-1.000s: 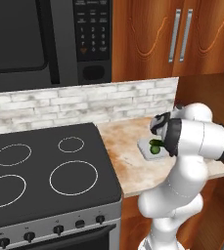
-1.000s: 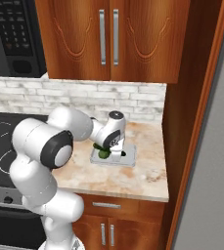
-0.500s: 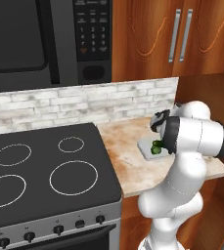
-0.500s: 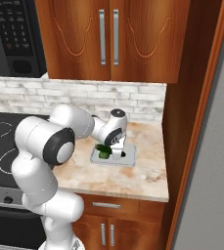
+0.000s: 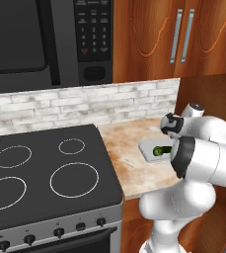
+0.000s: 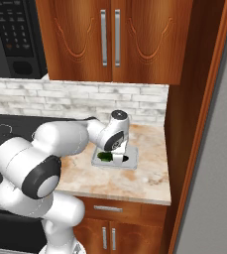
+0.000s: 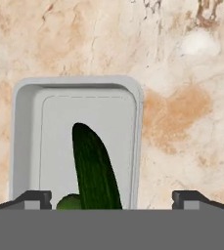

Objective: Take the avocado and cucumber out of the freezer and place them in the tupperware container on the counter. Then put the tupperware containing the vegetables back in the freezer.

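the cucumber (image 7: 95,168) lies in the container (image 7: 27,122) on the counter (image 7: 182,127), a paler green lump (image 7: 69,202) beside it. the gripper (image 7: 112,197) hangs over them, jaws wide and empty. lift straight up, clear of the rim, before regrasping the container.

The fingers (image 7: 35,199) now stand wide apart, where a second ago they were closed on the cucumber (image 7: 95,171); one tip shows at each lower corner of the hand view with a broad gap between them. The cucumber is out of the grip and lies in the tupperware container (image 7: 25,127), pointing up the tray's length, clear of both tips. In the left base view it lies flatter on the tray (image 5: 146,148) than before, when it hung under the hand. The hand (image 6: 116,141) sits slightly higher over the tray in the right base view than a second ago.
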